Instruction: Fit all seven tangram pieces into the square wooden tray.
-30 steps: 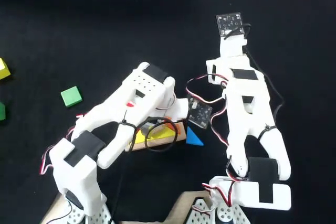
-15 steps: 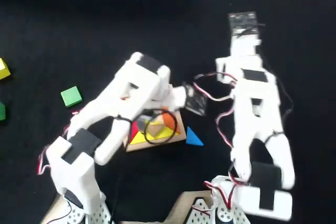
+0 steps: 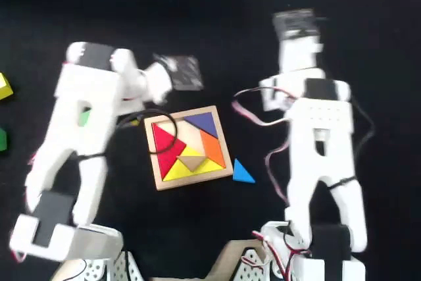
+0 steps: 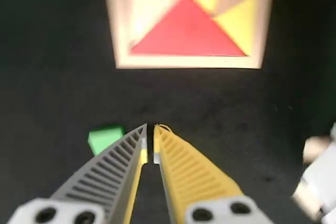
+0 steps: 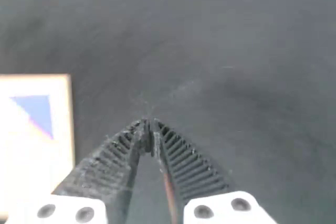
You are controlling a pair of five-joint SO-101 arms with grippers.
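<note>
The square wooden tray (image 3: 158, 182) lies mid-table holding a red triangle (image 3: 164, 146), a blue piece (image 3: 202, 123), an orange piece (image 3: 212, 147), a yellow triangle (image 3: 184, 172) and a small tan triangle (image 3: 192, 161). A blue triangle (image 3: 243, 172) lies on the cloth just right of the tray. My left gripper (image 4: 149, 128) is shut and holds nothing, a short way back from the tray's (image 4: 189, 62) red-triangle (image 4: 189, 32) side. My right gripper (image 5: 148, 124) is shut over bare cloth, with the tray's (image 5: 65, 85) blue (image 5: 37, 109) corner off to one side.
A green block (image 4: 105, 139) sits beside my left fingers and shows through the left arm (image 3: 83, 116). A yellow block (image 3: 3, 87) and another green one (image 3: 2, 139) lie at the table's left edge. Both arm bases stand at the front.
The left arm has swung left and back off the tray, uncovering the pieces inside. The right arm has shifted slightly away from the tray.
</note>
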